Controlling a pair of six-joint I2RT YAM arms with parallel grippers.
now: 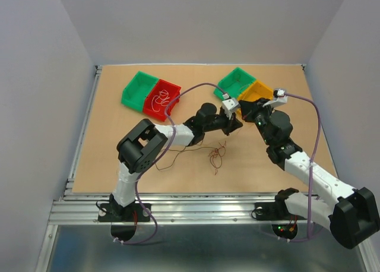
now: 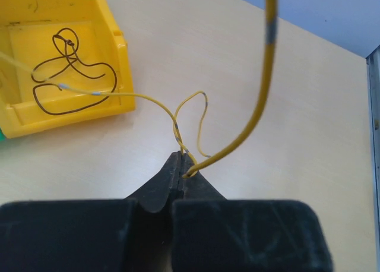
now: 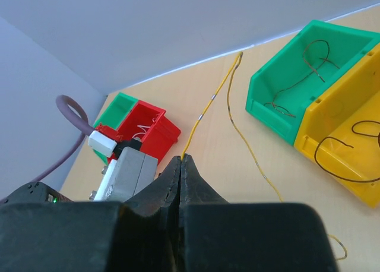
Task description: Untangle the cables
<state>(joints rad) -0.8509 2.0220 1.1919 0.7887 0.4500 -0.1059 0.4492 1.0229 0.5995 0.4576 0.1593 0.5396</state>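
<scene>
A yellow wire (image 2: pixel 263 100) is pinched by both the left gripper (image 2: pixel 182 164) and the right gripper (image 3: pixel 181 160), each clamped tight on it, near the yellow bin (image 2: pixel 122 52), and a brown-reddish cable clump (image 1: pixel 217 155) is seen lying on the table (image 1: pixel 119 165), nearer the bases.

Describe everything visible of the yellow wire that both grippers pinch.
Hair-thin yellow wire with short grey bands, plastic-coated by its look. The shut left gripper pinches it beside a small loop; one strand runs off over the yellow bin, another rises out of view. The shut right gripper pinches a second stretch, which bends sharply and doubles back.
</scene>
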